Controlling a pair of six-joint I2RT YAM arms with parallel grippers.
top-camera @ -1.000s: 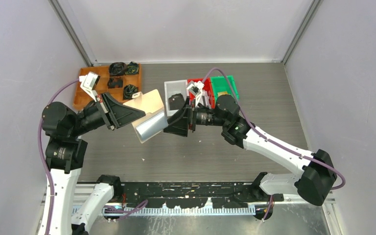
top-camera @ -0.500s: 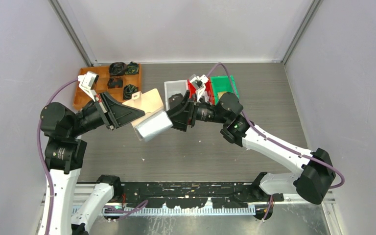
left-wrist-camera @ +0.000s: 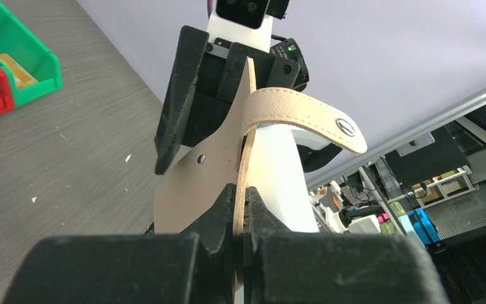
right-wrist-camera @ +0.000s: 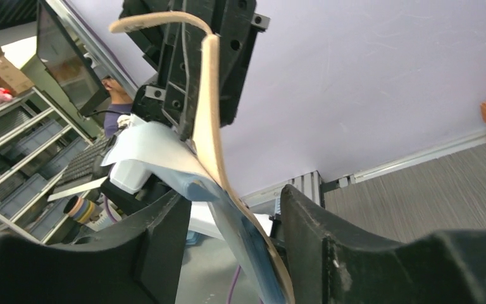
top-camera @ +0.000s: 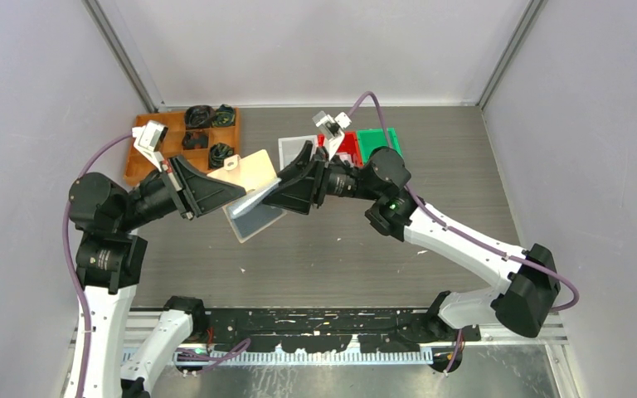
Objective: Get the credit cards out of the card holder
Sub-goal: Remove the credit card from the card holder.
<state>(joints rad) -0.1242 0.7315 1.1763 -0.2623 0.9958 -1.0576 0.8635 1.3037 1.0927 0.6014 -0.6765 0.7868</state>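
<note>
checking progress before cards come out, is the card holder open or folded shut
Open: the card holder has its tan and pale blue panels spread apart in the top view; left fingers pinch its tan edge.

Open tan card holder midair

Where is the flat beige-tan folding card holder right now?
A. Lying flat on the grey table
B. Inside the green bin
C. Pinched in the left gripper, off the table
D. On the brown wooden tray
C: the left wrist view shows the left gripper with its jaws shut on the edge of the flat beige-tan folding card holder, clear of the table, while the right gripper stands open around its lower part.
</note>
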